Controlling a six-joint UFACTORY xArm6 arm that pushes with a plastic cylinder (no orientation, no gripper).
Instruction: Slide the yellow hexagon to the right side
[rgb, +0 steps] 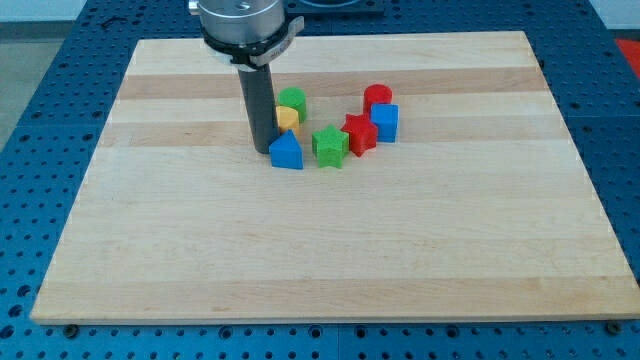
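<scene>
The yellow hexagon sits near the board's upper middle, wedged between a green cylinder above it and a blue triangular block below it. The dark rod comes down from the view's top, and my tip rests on the board just left of the yellow hexagon and against the blue triangular block's left side. The rod hides the hexagon's left edge.
To the right lie a green star, a red star, a blue cube and a red cylinder, forming an arc. The wooden board sits on a blue perforated table.
</scene>
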